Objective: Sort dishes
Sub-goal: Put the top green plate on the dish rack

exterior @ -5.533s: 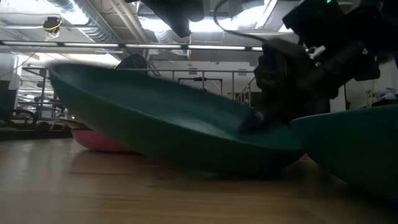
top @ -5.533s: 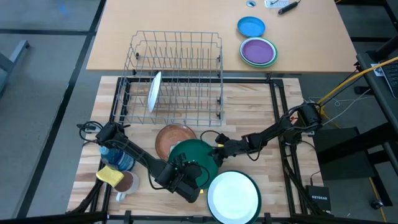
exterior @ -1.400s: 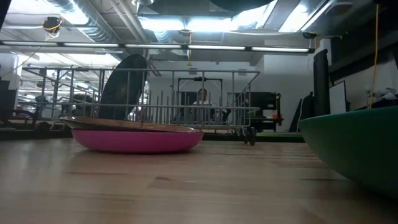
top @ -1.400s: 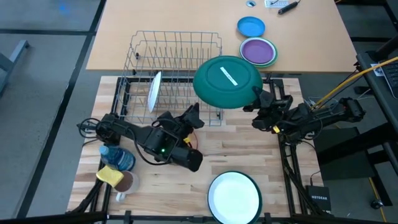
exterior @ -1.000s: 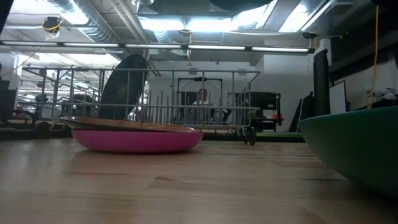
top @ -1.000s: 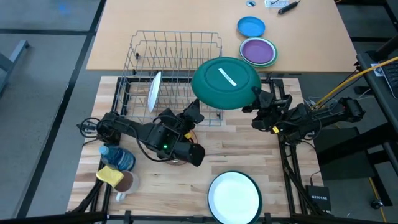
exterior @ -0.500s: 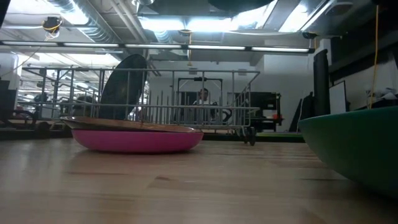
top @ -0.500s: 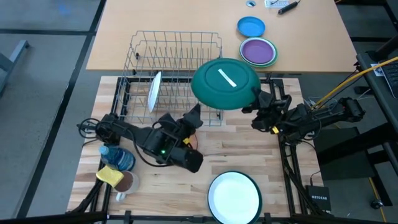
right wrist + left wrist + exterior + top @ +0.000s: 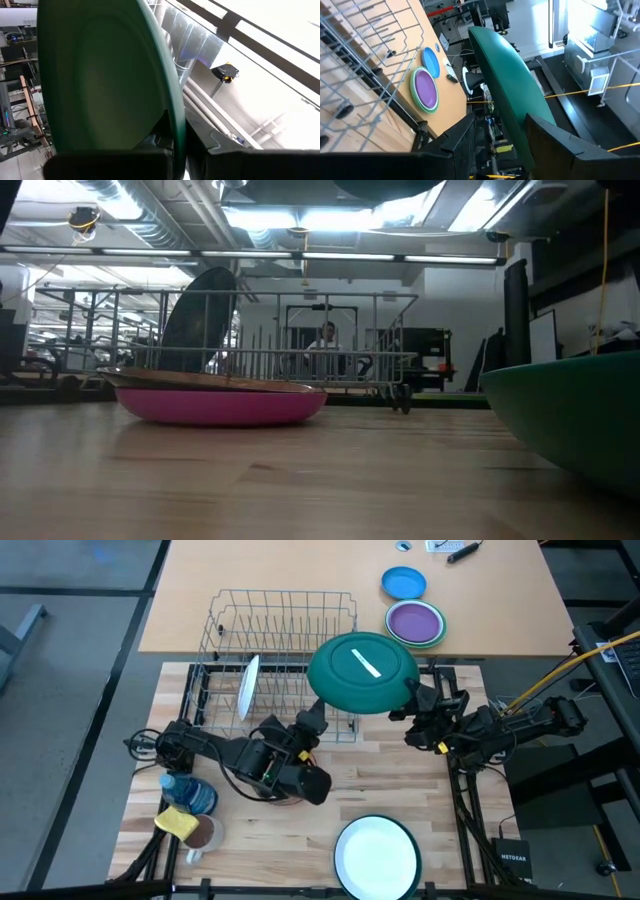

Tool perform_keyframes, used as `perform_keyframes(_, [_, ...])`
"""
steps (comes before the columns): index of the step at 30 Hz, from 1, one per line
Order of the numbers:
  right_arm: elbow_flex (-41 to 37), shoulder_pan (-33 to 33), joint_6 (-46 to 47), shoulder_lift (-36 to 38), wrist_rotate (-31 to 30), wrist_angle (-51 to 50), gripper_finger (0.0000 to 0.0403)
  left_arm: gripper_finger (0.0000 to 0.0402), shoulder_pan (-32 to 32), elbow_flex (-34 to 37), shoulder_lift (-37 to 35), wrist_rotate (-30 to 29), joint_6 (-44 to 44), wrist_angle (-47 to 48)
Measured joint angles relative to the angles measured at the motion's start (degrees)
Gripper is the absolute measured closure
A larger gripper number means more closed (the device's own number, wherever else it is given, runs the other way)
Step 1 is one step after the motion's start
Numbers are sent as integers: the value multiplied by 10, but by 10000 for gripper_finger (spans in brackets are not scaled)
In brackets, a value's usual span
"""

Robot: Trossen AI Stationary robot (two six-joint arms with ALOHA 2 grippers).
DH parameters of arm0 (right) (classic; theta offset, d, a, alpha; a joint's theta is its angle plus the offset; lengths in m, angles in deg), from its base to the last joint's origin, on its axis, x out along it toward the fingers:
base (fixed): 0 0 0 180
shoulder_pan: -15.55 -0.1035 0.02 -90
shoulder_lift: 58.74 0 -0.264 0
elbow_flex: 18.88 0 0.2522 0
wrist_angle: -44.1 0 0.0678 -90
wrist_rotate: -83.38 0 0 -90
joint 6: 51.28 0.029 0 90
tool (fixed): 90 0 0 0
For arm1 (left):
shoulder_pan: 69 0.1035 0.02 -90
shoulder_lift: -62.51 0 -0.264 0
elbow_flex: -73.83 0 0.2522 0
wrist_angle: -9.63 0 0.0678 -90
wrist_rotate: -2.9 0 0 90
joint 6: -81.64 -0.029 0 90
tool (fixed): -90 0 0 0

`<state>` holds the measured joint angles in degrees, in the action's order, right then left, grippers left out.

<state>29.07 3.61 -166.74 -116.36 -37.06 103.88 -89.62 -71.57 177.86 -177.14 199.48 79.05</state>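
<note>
From above, the right gripper is pinching the rim of a large round dark-green plate, which is hanging over the near right corner of the wire dish rack; the rack slots are lying to the plate's left. The right wrist camera is showing fingers clamped across the rim. The left gripper is hovering over the brown plate, nearer the rack; its spread cannot be told.

Rack access: partly blocked.
Green plate hangs over rack at its 4 o'clock corner; white plate fills a left slot; middle slots free; left pincer sits at 6.
</note>
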Motion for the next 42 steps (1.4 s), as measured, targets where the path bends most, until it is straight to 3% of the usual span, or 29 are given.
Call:
perform_keyframes(14, [1,0,16,0,2,-56,384,240,29,0,0,2,-33,-88])
perform_keyframes(19, [1,0,30,0,0,-59,384,240,45,0,0,2,-66,-88])
perform_keyframes(42, [0,0,31,0,-1,-62,384,240,72,0,-1,28,-72,-86])
